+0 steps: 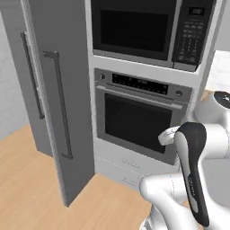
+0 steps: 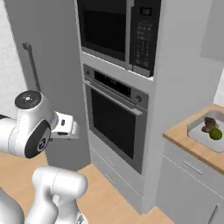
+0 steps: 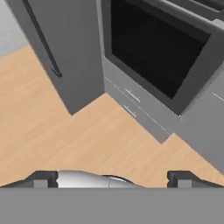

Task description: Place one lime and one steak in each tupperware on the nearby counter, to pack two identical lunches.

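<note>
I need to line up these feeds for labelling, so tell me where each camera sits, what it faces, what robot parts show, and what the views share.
Left base view: behind the arm to its left, facing the oven, microwave and fridge; arm at lower right.
Right base view: behind to its right, facing the oven and counter with a tupperware holding a lime and steak; arm at lower left.
Hand view: on the hand, looking down at the floor and oven; open end effector at bottom.
Shared: oven, fridge.

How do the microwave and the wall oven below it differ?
The microwave sits higher and has a keypad at its right; the wall oven sits lower, with a control strip on top and a horizontal bar handle. Both are built into the same column, with dark glass doors.
</note>
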